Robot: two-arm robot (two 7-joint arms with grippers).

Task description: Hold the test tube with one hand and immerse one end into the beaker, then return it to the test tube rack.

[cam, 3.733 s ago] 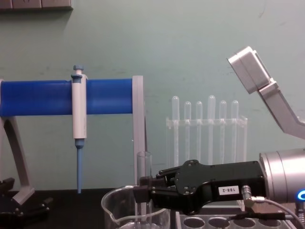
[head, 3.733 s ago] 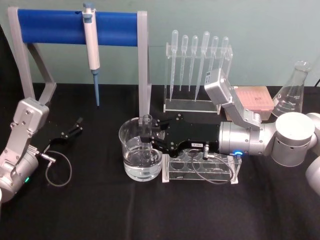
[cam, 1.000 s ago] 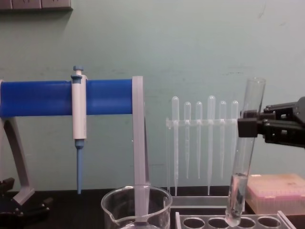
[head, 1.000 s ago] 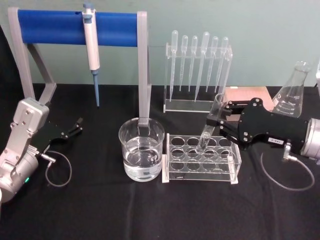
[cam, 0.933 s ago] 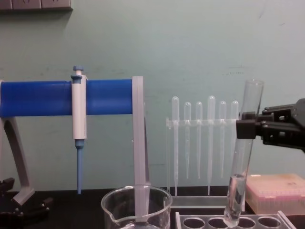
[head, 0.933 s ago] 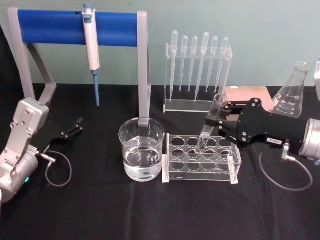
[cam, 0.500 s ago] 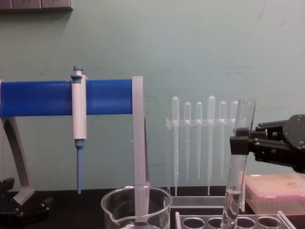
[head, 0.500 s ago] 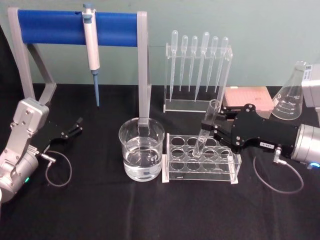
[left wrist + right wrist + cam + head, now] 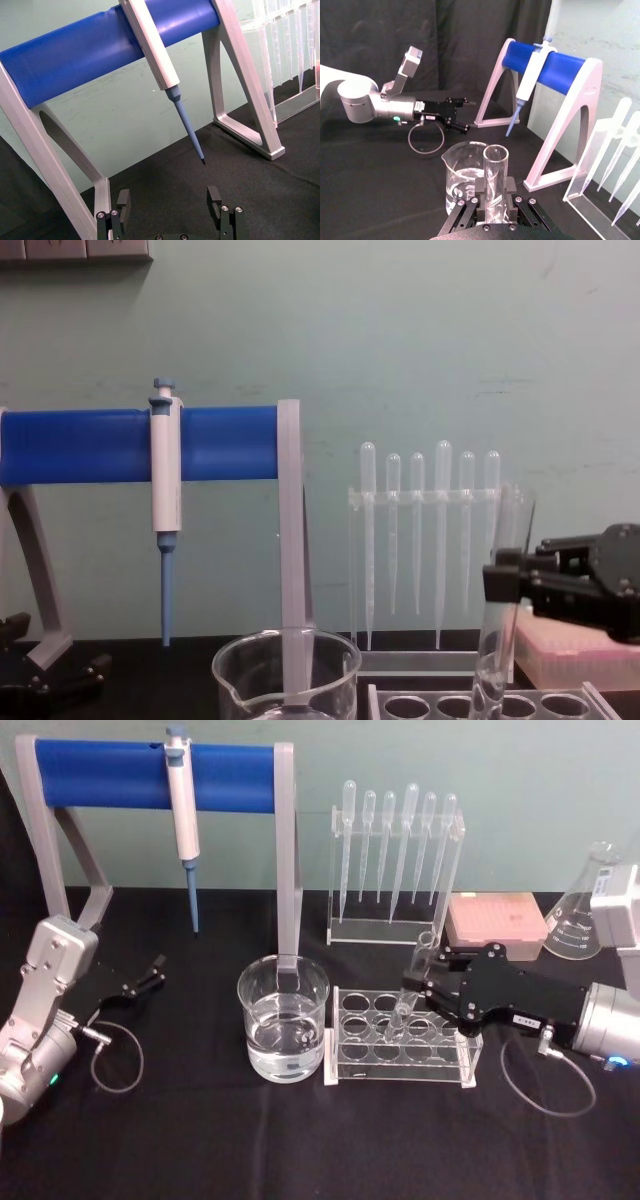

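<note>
Over rack (image 9: pixel 400 1038), right of beaker (image 9: pixel 284 1030), my right claw (image 9: pixel 418 982) pinches test tube (image 9: pixel 408 1003) around upper middle; tube near-upright, tip entering rack hole, needs straight descent. Left claw (image 9: pixel 152 973) parked far left, spread.

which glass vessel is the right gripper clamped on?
The test tube, clamped in the right gripper and held over the clear rack. The beaker stands free left of the rack; the conical flask stands behind, untouched.
</note>
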